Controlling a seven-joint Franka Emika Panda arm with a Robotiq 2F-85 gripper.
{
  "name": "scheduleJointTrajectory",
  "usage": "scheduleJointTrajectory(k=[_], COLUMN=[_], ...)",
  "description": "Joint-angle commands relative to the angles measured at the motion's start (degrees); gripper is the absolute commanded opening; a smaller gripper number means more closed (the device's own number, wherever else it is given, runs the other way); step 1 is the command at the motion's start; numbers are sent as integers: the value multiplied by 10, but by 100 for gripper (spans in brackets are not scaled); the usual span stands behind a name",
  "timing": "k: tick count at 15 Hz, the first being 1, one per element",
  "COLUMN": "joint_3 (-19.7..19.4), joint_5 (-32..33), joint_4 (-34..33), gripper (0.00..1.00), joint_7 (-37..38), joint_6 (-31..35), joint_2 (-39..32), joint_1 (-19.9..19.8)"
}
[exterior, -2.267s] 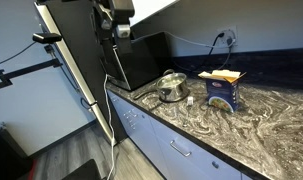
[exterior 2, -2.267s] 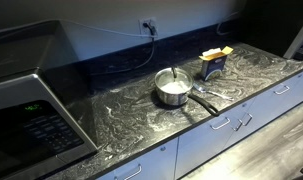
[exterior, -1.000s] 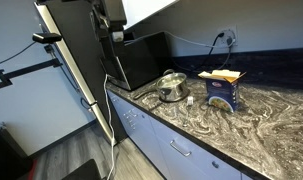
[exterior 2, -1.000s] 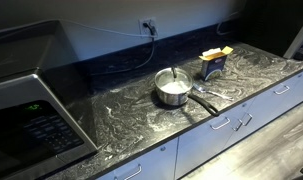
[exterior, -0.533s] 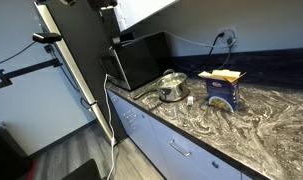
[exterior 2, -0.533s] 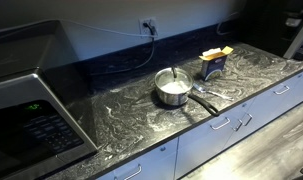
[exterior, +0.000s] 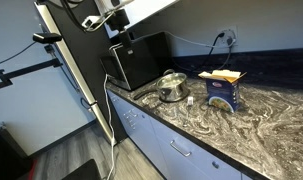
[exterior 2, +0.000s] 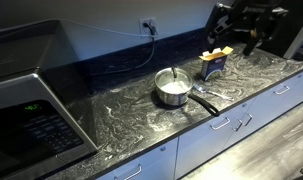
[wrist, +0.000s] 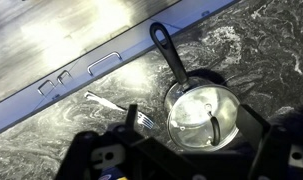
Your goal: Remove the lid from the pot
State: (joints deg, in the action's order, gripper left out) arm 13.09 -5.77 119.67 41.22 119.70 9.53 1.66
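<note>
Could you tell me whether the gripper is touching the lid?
Apart. In an exterior view the gripper hangs high above the counter, with a plain gap down to the lid on the pot.

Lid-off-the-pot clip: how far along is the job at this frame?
Done: nothing yet; the lid sits closed on the pot. In hand: the gripper hangs high above the counter, looking open and empty, with the pot below it in the wrist view. Left: descend, grip the lid's knob, lift the lid off and set it aside.
</note>
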Motion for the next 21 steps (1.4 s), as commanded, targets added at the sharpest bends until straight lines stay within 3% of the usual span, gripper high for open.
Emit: scheduleJointTrajectory(k=[1,4,6,7,12,16,21], joint_3=[6,-2,-11,-12,-18,-20,-28], joint_5=[48,67,53,56,54,92,126], joint_4=[-56,-85,-78,-69,-78,-85,-102], gripper=[100,100,100,100,100,100,100], joint_7=[92,123,79,97,99,180,227], joint_6=[19,9,-19,12,-5,58,135], joint_2=[-70,-100,-78,-92,-92,-132,-185], joint_1=[22,44,50,53,51,60,83])
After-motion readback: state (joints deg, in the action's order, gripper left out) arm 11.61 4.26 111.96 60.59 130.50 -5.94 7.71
